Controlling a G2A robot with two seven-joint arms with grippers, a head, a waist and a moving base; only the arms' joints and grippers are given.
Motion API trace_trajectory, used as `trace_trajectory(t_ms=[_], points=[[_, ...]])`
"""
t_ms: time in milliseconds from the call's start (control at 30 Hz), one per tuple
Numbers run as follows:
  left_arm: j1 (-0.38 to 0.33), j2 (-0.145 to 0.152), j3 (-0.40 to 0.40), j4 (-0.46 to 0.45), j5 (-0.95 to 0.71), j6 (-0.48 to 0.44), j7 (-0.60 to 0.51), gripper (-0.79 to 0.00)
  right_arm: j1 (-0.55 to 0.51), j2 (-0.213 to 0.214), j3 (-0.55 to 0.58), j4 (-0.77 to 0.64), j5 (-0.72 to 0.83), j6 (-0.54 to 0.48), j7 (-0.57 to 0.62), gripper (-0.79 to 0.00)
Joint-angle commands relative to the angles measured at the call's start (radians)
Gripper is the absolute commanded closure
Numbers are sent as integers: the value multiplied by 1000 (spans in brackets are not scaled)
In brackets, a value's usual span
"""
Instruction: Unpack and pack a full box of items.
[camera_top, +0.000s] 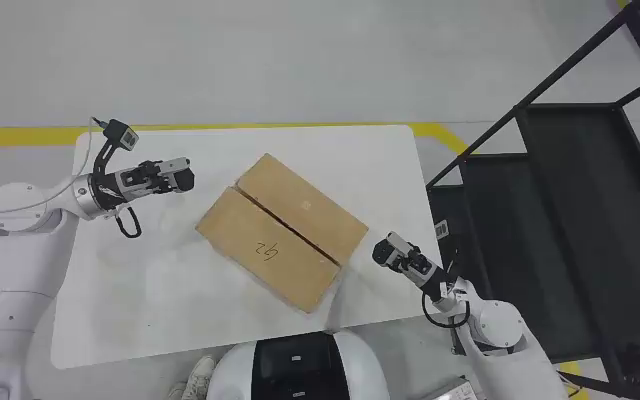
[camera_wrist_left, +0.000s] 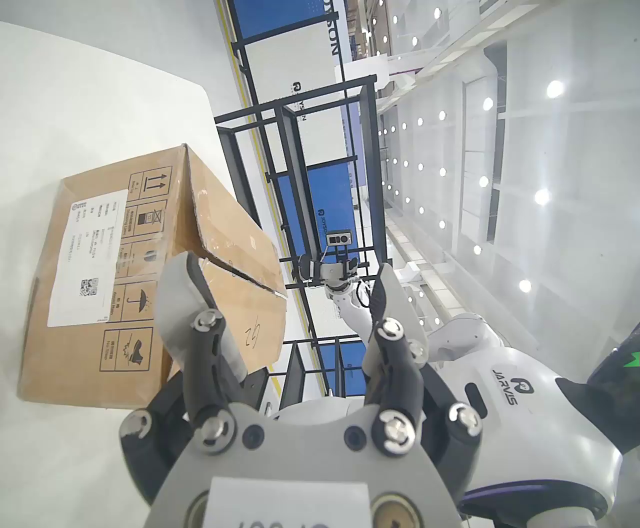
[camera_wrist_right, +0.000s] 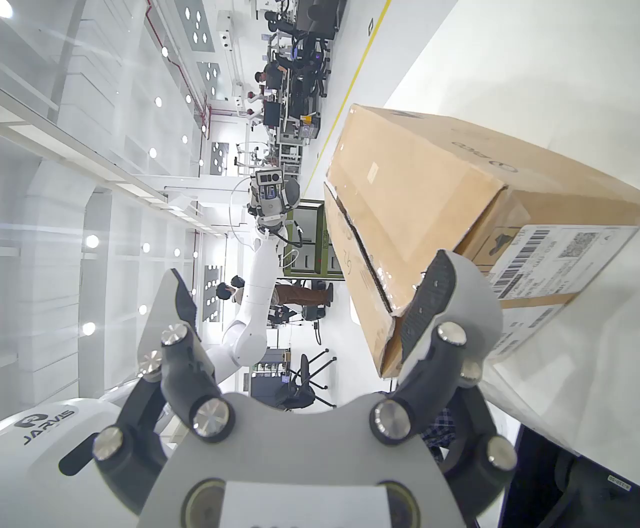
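Top view, left to right: the left gripper hangs above the white table, and the left wrist view shows its fingers spread wide with nothing between them. Ahead of those fingertips, near but apart, the cardboard box sits flat on the table between the two grippers. Its top flaps are closed and meet along a seam that runs the length of the lid, with a handwritten mark on the flap nearer the robot. The side facing the left gripper carries a white label beside printed handling symbols. Past the far end of the box, the right gripper sits just off the box's corner at the table's edge. Its fingers are also held apart and empty, and whether one brushes the cardboard cannot be told. The box end facing this gripper bears a barcode label. Beyond the right gripper, off the table, stands a black metal rack.
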Motion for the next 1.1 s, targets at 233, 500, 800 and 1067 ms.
trace_trajectory(t_ms=[233, 500, 800, 1067], points=[[0, 0, 0, 0, 0, 0, 0, -574, 0, 0, 0, 0, 0, 0, 0, -785], [0, 0, 0, 0, 0, 0, 0, -574, 0, 0, 0, 0, 0, 0, 0, -784], [0, 0, 0, 0, 0, 0, 0, -571, 0, 0, 0, 0, 0, 0, 0, -784], [4, 0, 3, -8, 13, 3, 5, -785, 12, 2, -23, 6, 19, 57, 37, -785]])
